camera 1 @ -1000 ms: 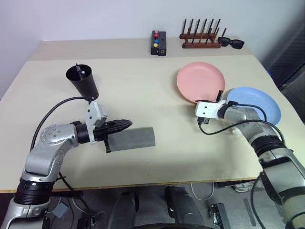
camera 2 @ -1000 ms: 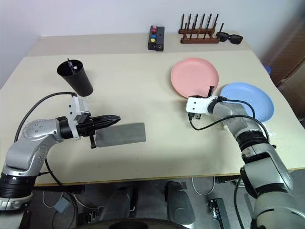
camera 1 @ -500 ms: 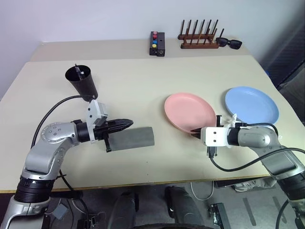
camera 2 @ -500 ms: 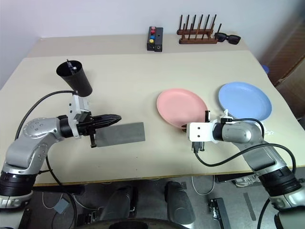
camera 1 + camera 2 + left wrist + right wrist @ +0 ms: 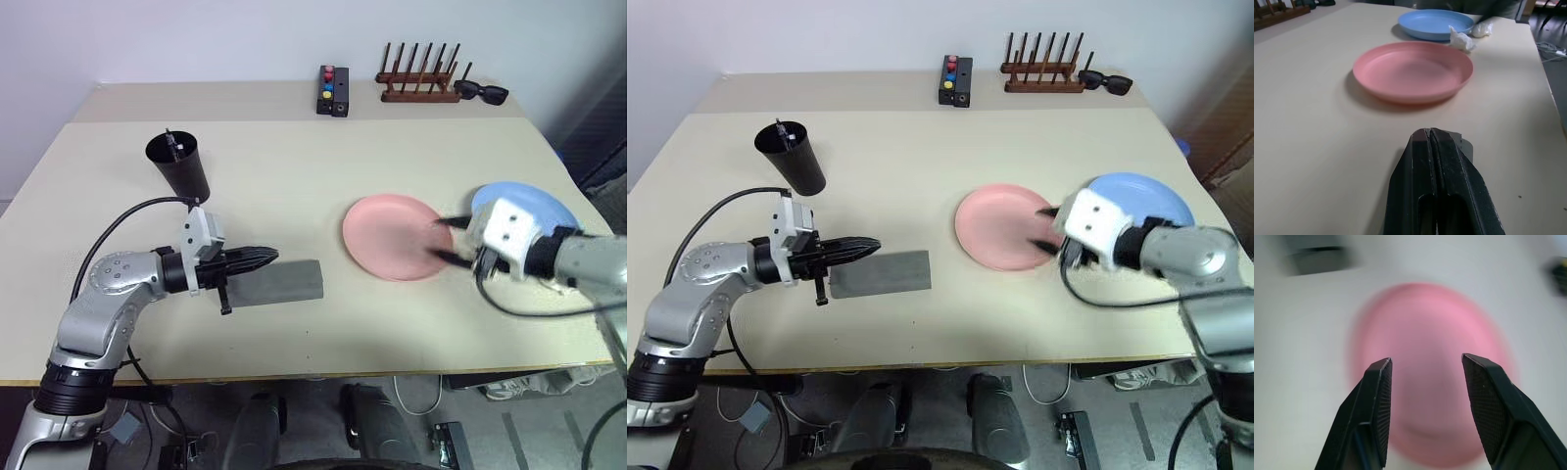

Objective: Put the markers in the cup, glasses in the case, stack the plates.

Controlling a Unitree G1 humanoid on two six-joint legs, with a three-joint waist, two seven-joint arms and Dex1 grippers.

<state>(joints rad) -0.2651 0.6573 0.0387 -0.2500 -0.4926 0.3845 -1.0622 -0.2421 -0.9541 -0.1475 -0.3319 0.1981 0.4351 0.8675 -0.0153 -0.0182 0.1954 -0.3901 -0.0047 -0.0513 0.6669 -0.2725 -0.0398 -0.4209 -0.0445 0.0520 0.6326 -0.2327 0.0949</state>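
The salmon pink plate (image 5: 390,238) lies flat on the table, with the light blue plate (image 5: 529,200) just to its right. My right gripper (image 5: 1425,367) hovers open above the pink plate's right edge, holding nothing, and hides part of the blue plate. The black cup (image 5: 178,164) stands at the back left with a marker tip (image 5: 168,137) poking out of it. In front of the cup lies the grey case (image 5: 284,283), closed. My left gripper (image 5: 269,257) is shut and empty, level, just above the case's near-left part. The glasses are in view.
Along the table's far edge are a wooden rack (image 5: 419,83), a black box with coloured buttons (image 5: 332,90) and chunky black sunglasses (image 5: 481,92). A crumpled white scrap (image 5: 1460,39) lies between the two plates. The table's right edge runs close to the blue plate.
My right gripper drew the pink plate toward the near side, let go of it, opened, and lifted back. The left arm stayed where it was.
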